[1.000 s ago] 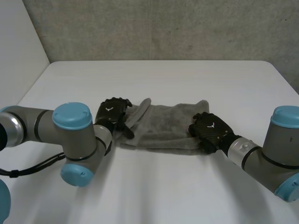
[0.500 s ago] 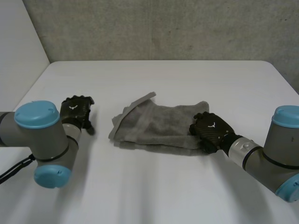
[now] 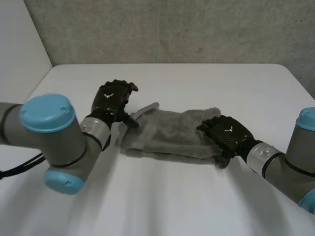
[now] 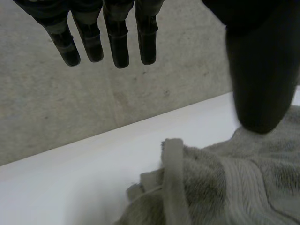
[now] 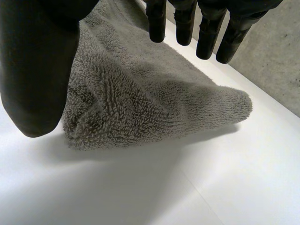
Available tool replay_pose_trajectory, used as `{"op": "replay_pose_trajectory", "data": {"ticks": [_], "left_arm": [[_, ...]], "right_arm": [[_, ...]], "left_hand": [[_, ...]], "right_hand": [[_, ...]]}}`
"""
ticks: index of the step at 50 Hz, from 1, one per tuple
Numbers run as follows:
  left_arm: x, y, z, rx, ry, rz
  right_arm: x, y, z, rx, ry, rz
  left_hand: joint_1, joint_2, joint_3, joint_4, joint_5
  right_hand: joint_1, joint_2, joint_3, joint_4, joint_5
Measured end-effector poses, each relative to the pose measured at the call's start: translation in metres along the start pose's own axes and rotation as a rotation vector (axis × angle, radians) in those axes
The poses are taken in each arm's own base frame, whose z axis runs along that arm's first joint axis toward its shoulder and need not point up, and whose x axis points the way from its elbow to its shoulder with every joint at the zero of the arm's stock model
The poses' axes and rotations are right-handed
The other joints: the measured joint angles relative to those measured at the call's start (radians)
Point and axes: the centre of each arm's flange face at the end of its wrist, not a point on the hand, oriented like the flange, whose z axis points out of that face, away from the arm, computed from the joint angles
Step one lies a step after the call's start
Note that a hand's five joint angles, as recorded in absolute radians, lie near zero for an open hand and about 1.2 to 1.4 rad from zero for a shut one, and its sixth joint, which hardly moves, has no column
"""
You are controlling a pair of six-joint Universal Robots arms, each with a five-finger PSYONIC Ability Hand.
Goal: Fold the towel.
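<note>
Towel (image 3: 170,135) lies mid-table (image 3: 197,78) in the head view; grey, roughly folded over itself, long side running L to R between the two hands; the near edge shows stacked layers, so it's doubled at least. At its L end a hem strip (image 3: 144,108) stands up and curls back toward the L hand (image 3: 114,98).

L hand: just beside that L end, its back facing the head cam; L arm (image 3: 54,137) comes in from the near L. In the L wrist view I see the fingers (image 4: 119,44) straight and slightly spread, the thumb (image 4: 258,70) held well apart from them, nothing pinched between; so the hand is released and grasps nothing. The fingers show against the grey wall (image 4: 56,108); towel (image 4: 225,187) and hem strip (image 4: 173,183) lie below the palm on the white table (image 4: 61,187); the thumb tip sits over the pile; can't tell if it touches.

R hand (image 3: 227,135): over the towel's R end; R arm (image 3: 285,167) comes in from the near R. In the R wrist view the fingers (image 5: 185,23) are straight, the thumb (image 5: 37,70) wide apart; the towel (image 5: 140,103) lies under the palm, its rounded corner poking out onto bare table (image 5: 197,187); nothing is curled round the cloth, so this hand is released too. Can't tell whether the palm rests on the towel or sits just above it.
</note>
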Motion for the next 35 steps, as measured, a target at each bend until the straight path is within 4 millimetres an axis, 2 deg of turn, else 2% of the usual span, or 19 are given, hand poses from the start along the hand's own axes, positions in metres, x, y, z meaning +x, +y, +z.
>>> {"op": "replay_pose_trajectory", "data": {"ticks": [3,10,19,25,31,35], "left_arm": [[0.002,0.006,0.011,-0.005,0.003,-0.012],[0.001,0.036,0.048,-0.018,-0.021,-0.017],[-0.010,0.069,0.072,-0.038,-0.065,0.082],[-0.028,0.072,0.077,-0.042,-0.137,0.171],[-0.063,0.062,0.077,-0.040,-0.241,0.196],[-0.073,0.054,0.073,-0.037,-0.268,0.188]], "right_arm": [[0.000,0.000,0.000,-0.001,-0.001,0.000],[-0.004,0.002,0.000,-0.008,-0.014,0.002],[-0.005,0.003,-0.001,-0.015,-0.020,0.005],[-0.004,0.003,-0.001,-0.014,-0.017,0.005],[-0.004,0.003,0.000,-0.012,-0.019,0.002],[-0.005,0.003,0.000,-0.012,-0.018,-0.003]], "left_hand": [[0.000,0.000,0.000,0.000,0.000],[0.000,0.000,0.000,0.000,0.000],[0.000,0.000,0.000,0.000,0.000],[0.000,0.000,0.000,0.000,0.000],[0.000,0.000,0.000,0.000,0.000],[0.000,0.000,0.000,0.000,0.000]], "right_hand": [[0.000,0.000,0.000,0.000,0.000],[0.000,0.000,0.000,0.000,0.000],[0.000,0.000,0.000,0.000,0.000],[0.000,0.000,0.000,0.000,0.000],[0.000,0.000,0.000,0.000,0.000],[-0.001,0.000,0.000,0.000,0.000]]}}
